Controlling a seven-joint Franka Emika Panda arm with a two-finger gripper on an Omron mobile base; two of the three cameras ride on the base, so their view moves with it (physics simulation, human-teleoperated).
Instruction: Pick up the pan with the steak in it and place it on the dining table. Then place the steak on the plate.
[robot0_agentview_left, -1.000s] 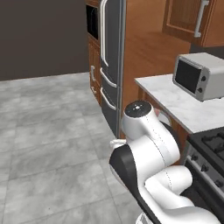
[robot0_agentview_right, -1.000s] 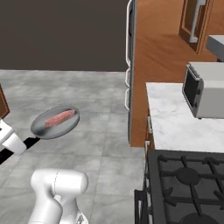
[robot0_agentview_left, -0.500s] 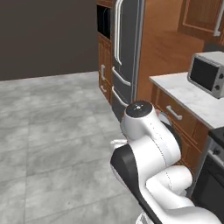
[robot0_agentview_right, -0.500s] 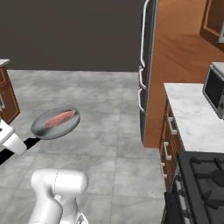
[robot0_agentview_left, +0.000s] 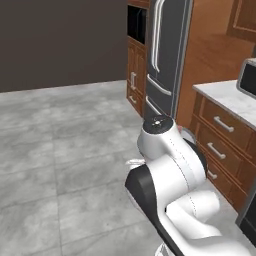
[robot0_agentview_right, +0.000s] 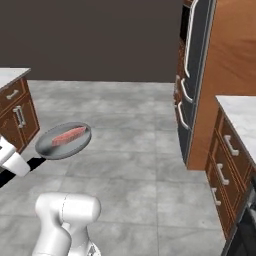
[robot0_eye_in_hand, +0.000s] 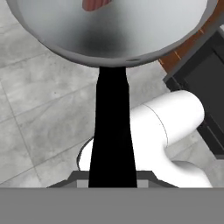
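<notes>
While airborne, pan w/ steak.

Steak and pan cut off by hand view's top edge

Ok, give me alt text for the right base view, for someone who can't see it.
A grey pan with a steak in it is held by its black handle above a grey tiled floor. A tall dark fridge and wooden drawers stand at right.
</notes>
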